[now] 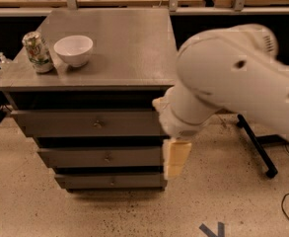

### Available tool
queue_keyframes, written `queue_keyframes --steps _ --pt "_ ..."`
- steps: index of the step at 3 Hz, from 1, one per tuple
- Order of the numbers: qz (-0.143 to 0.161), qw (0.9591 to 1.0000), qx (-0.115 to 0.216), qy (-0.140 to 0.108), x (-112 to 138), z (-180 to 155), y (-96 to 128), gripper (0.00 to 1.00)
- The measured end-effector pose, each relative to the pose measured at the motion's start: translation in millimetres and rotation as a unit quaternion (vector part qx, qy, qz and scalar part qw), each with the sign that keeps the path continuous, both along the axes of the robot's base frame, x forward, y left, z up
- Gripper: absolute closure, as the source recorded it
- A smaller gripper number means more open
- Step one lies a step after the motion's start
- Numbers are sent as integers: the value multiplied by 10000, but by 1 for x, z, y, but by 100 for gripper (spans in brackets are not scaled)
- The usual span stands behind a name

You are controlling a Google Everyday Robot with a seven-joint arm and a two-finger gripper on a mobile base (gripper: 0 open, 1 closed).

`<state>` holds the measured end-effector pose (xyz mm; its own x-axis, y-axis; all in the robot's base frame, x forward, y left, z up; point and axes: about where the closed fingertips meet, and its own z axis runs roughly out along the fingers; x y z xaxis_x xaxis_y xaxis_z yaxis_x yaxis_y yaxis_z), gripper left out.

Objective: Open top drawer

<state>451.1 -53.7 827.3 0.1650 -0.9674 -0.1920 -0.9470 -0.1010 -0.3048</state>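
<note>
Top drawer (92,123): shut, its front flush just under the cabinet top (129,48). The small knob (98,124) at centre is the only handhold.
Gripper (176,158): hangs pointing down by the cabinet's right front corner, about 4 o'clock from the knob and well apart from it. Nothing visible in it; open or closed, I can't tell.
Arm (223,78): bulks at the cabinet's 3 o'clock, probably staging for a frontal reach.
Bowl (73,50) and can (37,52): up top at 10 o'clock, out of the drawer's path.
</note>
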Motion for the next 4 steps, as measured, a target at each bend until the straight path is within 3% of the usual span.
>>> queue_keyframes --steps 1,2,3,4 --pt "-141 9989 -167 -405 33 -59 20 0" --pt "-223 9966 5 -798 64 -98 32 0" --pt "-97 9922 394 -1180 96 -112 60 0" --pt "134 9877 680 -1401 122 -116 91 0"
